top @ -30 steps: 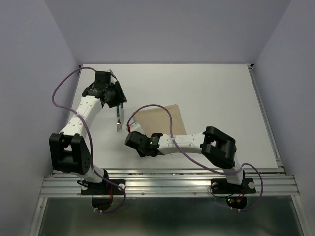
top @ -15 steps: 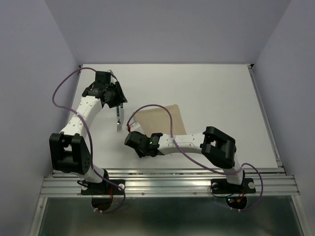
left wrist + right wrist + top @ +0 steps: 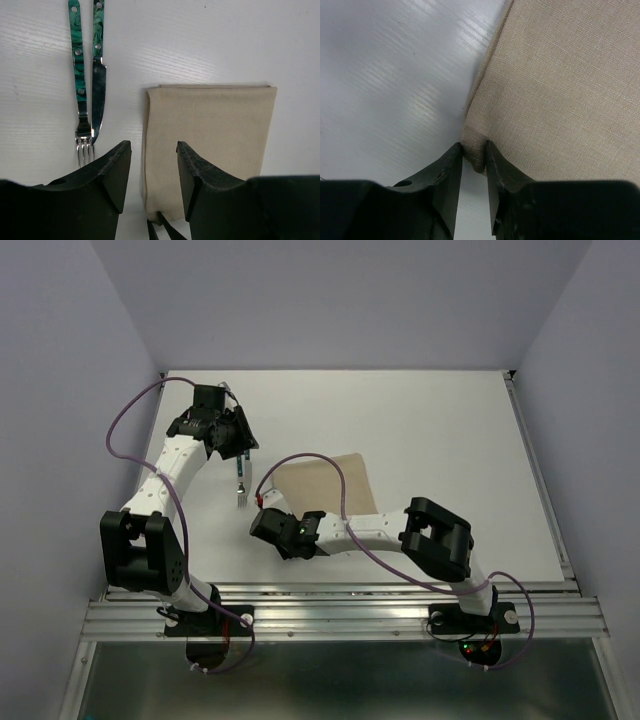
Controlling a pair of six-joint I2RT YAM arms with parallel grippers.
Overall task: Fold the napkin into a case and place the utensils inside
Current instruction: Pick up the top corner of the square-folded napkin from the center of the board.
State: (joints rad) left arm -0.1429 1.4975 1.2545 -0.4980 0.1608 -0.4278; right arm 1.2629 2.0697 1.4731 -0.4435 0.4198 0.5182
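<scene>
White, faintly grained table (image 3: pixel 450 430) boxed in by pale lavender walls (image 3: pixel 330 300). Mid-table, beside the green-handled utensils (image 3: pixel 80 90): beige napkin (image 3: pixel 210 145), folded flat, seemingly doubled. Right gripper (image 3: pixel 474 160) pinched onto its corner; left gripper (image 3: pixel 152 170) spread, empty.

Fork (image 3: pixel 78 75), knife (image 3: pixel 98 80) side by side, left of napkin (image 3: pixel 210 140), on table (image 3: pixel 200 40).
</scene>
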